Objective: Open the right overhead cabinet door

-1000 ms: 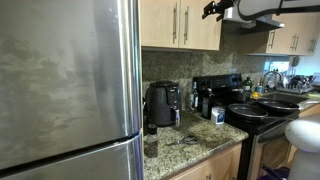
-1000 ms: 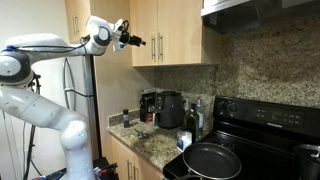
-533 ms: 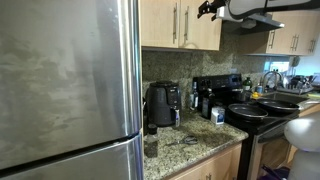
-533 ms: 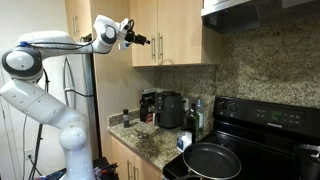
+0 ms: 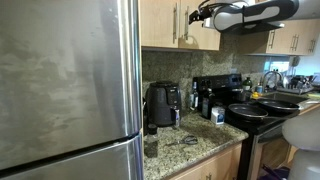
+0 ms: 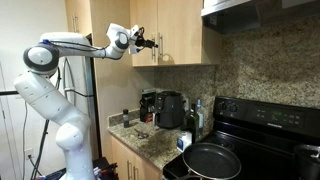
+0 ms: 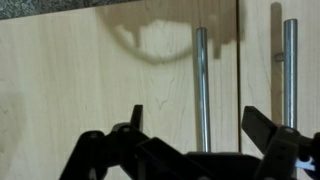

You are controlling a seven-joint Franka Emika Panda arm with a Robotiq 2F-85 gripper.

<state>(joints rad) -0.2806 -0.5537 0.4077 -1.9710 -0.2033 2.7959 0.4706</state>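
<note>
The right overhead cabinet door (image 5: 206, 38) is a flat light-tan door and is closed; it also shows in an exterior view (image 6: 182, 30). Its metal bar handle (image 7: 290, 70) runs along its left edge, near the middle of the wrist view. The twin door's handle (image 7: 200, 80) stands just left of the seam. My gripper (image 7: 198, 122) is open and empty, close in front of the two handles. In the wrist view the right door's handle lies between my fingers. The gripper shows in both exterior views (image 5: 200, 14) (image 6: 152, 42), level with the handles.
A steel fridge (image 5: 60, 80) fills the near side. A range hood (image 6: 250, 8) hangs beside the cabinets, above a black stove with pans (image 6: 210, 160). A black appliance (image 5: 162, 102) and small items stand on the granite counter (image 6: 150, 145) below.
The arm has reached further toward the cabinets. The gripper has moved from beside the twin door to right in front of the two handles.
</note>
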